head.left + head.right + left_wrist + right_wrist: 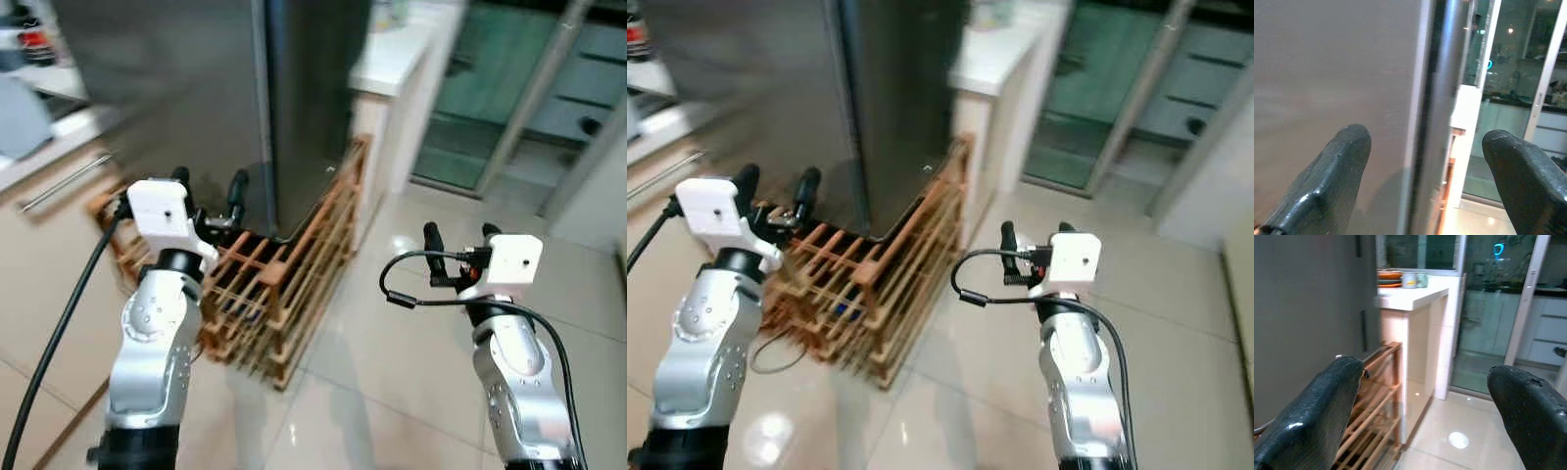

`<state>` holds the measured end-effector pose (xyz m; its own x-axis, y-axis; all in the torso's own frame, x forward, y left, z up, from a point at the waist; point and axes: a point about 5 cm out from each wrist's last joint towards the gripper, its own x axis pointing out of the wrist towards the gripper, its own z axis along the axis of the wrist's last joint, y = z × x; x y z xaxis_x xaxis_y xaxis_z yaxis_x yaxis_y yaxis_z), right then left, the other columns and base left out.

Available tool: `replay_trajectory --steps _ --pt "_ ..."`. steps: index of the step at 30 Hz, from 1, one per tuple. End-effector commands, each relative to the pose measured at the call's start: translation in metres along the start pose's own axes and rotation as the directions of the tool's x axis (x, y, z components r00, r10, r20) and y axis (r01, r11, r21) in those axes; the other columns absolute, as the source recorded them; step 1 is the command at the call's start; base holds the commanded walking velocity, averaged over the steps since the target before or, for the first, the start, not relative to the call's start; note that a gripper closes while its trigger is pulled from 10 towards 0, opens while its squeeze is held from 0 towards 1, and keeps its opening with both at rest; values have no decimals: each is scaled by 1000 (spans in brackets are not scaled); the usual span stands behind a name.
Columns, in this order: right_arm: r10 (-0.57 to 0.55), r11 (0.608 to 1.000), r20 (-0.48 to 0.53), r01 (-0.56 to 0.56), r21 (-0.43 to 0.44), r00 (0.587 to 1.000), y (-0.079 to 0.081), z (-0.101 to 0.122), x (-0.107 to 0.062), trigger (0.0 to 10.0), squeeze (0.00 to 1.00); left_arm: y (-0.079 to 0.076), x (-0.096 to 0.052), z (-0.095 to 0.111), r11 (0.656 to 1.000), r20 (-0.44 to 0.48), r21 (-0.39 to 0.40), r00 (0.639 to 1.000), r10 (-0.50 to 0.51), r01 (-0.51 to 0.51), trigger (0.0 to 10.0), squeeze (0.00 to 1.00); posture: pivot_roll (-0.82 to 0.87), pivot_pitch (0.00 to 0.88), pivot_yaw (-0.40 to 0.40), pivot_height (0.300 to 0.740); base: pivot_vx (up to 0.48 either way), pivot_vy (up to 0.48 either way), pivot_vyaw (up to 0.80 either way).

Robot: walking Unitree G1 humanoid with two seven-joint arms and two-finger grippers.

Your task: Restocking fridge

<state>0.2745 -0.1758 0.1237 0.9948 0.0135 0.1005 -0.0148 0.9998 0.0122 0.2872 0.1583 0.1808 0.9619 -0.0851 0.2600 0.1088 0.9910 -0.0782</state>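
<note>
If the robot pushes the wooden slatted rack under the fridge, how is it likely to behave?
The wooden rack looks stiff: its slats form a rigid frame. It probably is light for its size, being mostly open gaps. On the glossy tiled floor it may slide rather than tip, though the fridge standing on it could block it.

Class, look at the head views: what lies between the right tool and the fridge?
In the left eye view, shiny bare floor tiles and then the wooden rack lie between the open right tool and the fridge.
</note>
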Motion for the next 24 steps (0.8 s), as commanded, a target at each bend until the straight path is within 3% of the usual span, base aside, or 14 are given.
replay_trajectory --steps 1,5,8,14,21,24 --pt "-6 1000 -9 6 -3 1000 -1 1 7 10000 118 0 3 1 1000 -10 -20 1000 20 -21 10000 0 -81 0 13 740 480 0 0" --pt "3 1000 -21 -3 -8 1000 -1 0 11 10000 114 5 4 5 996 6 -33 997 80 -80 10000 0 -78 0 5 740 480 0 0" --pt "36 999 -28 -36 -30 999 -1 0 16 10000 118 19 5 12 969 34 54 970 239 -240 10000 0 -59 0 -14 740 299 0 0" --pt "43 998 -34 -44 -44 998 -5 0 27 10000 118 21 10 16 966 53 48 966 252 -254 10000 0 -55 0 -40 740 0 0 0" --pt "62 997 -51 -64 -41 997 2 -2 32 10000 118 21 23 17 969 60 61 970 237 -241 10000 0 -47 0 -47 740 0 0 0" --pt "82 996 -70 -84 -30 994 8 -8 30 10000 118 26 30 21 966 73 63 966 247 -251 10000 0 -47 0 -49 740 0 0 -783"
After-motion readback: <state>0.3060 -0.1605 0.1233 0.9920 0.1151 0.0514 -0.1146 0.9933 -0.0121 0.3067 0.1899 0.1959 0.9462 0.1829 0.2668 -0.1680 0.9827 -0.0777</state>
